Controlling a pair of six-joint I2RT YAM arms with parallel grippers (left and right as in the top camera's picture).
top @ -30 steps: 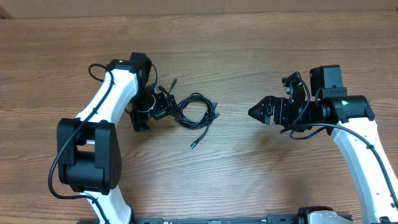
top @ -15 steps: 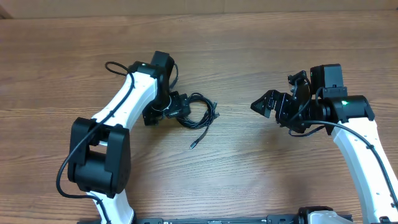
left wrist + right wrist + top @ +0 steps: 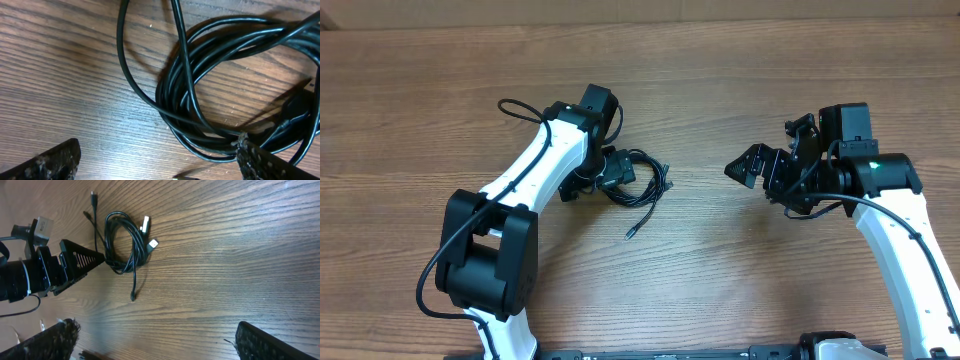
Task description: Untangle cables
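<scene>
The cables lie as one black coiled bundle on the wood table, with a loose plug end trailing toward the front. My left gripper is open at the coil's left edge. In the left wrist view the coil fills the upper right, and the gripper straddles bare wood with its right finger against the coil's lowest loops. My right gripper stands open well to the right of the bundle, holding nothing. In the right wrist view the coil is far ahead of that gripper.
Light-coloured plug connectors stick out of the coil's right side. Thin plug ends point away beyond the coil. The left arm's own thick wire loops beside its white forearm. Bare wood table spreads between the arms.
The left arm swung right and brought its open gripper up against the coil's left edge. The right gripper tilted slightly and then stayed put. The coil kept its place.
</scene>
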